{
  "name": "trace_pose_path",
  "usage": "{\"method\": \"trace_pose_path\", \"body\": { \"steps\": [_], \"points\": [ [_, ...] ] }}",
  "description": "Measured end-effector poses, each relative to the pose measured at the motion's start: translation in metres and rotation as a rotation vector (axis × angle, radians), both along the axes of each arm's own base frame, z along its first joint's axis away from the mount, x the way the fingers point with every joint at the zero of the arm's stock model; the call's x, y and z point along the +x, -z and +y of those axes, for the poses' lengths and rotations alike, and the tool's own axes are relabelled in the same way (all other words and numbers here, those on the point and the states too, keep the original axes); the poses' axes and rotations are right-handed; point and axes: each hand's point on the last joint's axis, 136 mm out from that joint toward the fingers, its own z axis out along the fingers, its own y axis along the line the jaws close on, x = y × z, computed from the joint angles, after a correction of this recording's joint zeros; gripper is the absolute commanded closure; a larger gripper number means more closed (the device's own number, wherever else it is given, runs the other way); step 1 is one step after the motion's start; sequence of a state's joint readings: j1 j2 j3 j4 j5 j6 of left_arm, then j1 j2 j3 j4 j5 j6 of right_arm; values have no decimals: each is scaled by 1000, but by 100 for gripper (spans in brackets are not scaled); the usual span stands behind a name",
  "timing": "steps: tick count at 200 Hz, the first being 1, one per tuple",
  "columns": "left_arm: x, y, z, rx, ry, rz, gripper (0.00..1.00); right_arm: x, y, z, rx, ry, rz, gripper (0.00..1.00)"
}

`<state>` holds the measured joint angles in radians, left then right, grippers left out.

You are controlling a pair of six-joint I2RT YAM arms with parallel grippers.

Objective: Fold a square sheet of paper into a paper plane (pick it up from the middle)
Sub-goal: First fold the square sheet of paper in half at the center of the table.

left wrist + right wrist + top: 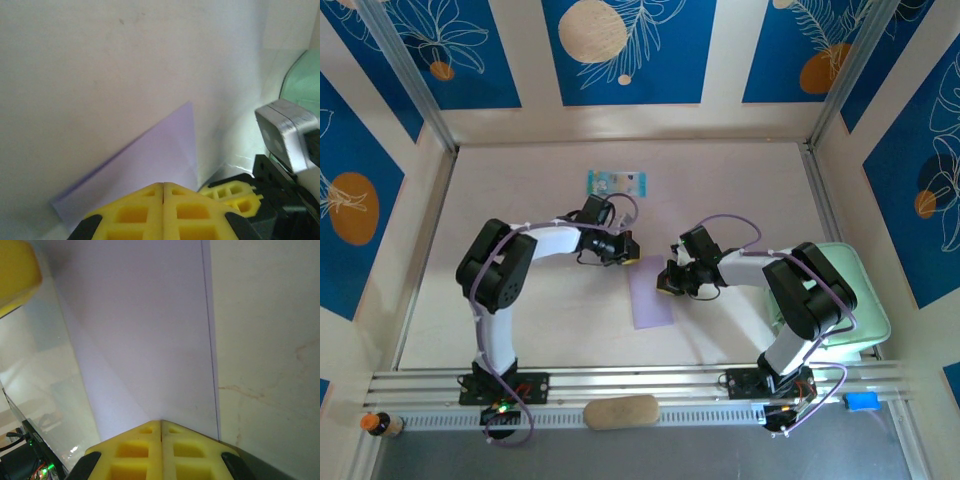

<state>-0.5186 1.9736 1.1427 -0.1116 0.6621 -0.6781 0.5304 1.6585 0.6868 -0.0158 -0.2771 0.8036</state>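
Observation:
The sheet of paper (650, 295) is pale lilac and lies flat on the table, folded into a narrow strip. A diagonal crease runs across it (145, 330). My left gripper (628, 252) is shut, its yellow tips (163, 185) low over the sheet's far end (150, 160). My right gripper (665, 282) is shut too, its tips (161, 422) down at the sheet's right edge. No paper shows between either pair of jaws. The right gripper's yellow fingers (232, 195) sit close beside the left one. The paper plane as a pointed dart is out of view.
A small blue-green printed packet (616, 183) lies at the back of the table. The mint-green tray (845, 300) sits at the right behind the right arm. A tan oval pad (620, 411) and a blue block (862, 401) rest on the front rail.

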Motion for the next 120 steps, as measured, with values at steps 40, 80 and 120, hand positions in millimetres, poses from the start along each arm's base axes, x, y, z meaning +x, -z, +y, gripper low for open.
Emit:
{"method": "trace_pose_path", "body": {
  "steps": [40,80,120],
  "points": [
    [0,18,6,18,-9,45,96,0,0,0,0,0,2,100],
    [1,18,7,3,-24,71,96,0,0,0,1,0,0,100],
    [5,15,9,2,-58,104,90,0,0,0,2,1,-1,100]
  ]
}}
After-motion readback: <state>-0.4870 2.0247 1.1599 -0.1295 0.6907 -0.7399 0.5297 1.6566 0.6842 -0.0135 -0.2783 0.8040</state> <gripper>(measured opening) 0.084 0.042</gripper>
